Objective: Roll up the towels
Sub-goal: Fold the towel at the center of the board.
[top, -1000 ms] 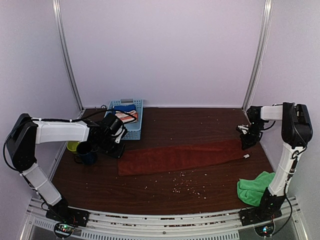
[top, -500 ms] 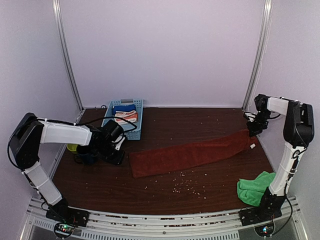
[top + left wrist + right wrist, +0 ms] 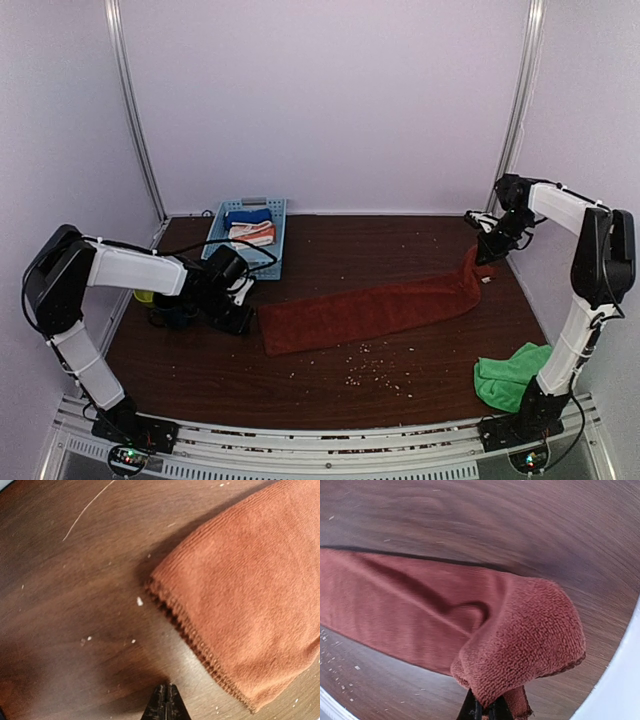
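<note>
The rust towel (image 3: 370, 308) lies on the dark table as a long folded strip running from lower left to upper right. My right gripper (image 3: 487, 252) is shut on its right end and holds that end lifted off the table; in the right wrist view the towel (image 3: 520, 630) bunches over the right gripper (image 3: 487, 709). My left gripper (image 3: 235, 318) rests shut and empty just left of the towel's left end. In the left wrist view, the left gripper (image 3: 167, 702) points at bare wood beside the towel's hemmed corner (image 3: 240, 595). The green towel (image 3: 510, 375) lies crumpled at the front right by the right arm's base.
A blue basket (image 3: 264, 268) at the back left holds a blue cloth (image 3: 248, 216) and a white-and-orange striped cloth (image 3: 252, 235). A dark cup (image 3: 168, 312) and a yellow-green object (image 3: 146, 296) sit behind the left arm. Crumbs (image 3: 365, 375) dot the table's front middle.
My right gripper closed on the rust towel's right end, lifted it and drew it back and right. The towel's left end slid away from my left gripper, which barely moved.
</note>
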Motion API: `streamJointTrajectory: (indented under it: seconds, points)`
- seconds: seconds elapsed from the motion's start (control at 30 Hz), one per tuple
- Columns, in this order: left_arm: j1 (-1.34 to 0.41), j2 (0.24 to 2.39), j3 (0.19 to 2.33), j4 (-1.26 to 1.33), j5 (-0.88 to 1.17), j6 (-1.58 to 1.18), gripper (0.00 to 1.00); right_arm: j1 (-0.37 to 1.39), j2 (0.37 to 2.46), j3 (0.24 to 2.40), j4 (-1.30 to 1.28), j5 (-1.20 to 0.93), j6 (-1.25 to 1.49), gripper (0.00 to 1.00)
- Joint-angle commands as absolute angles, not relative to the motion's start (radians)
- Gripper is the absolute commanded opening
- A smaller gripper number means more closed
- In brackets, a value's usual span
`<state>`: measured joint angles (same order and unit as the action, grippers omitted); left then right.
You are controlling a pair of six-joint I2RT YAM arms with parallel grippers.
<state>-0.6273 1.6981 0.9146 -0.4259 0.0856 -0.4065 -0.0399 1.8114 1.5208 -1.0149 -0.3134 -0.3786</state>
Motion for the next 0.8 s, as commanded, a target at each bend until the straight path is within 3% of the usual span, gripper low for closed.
streamJointTrajectory:
  seconds: [0.0,0.43,0.77]
  points:
    - [-0.634,1.748,0.922,-0.406,0.120,-0.397,0.05,0.031,1.765,1.542,-1.076,-0.426,-0.384,0.00]
    - [-0.644,1.766,0.928,-0.405,0.111,-0.414,0.05,0.239,1.926,1.701,-1.271,-0.626,-0.375,0.00]
    - [-0.649,1.775,0.925,-0.396,0.104,-0.436,0.05,0.418,1.990,1.725,-1.235,-0.719,-0.369,0.00]
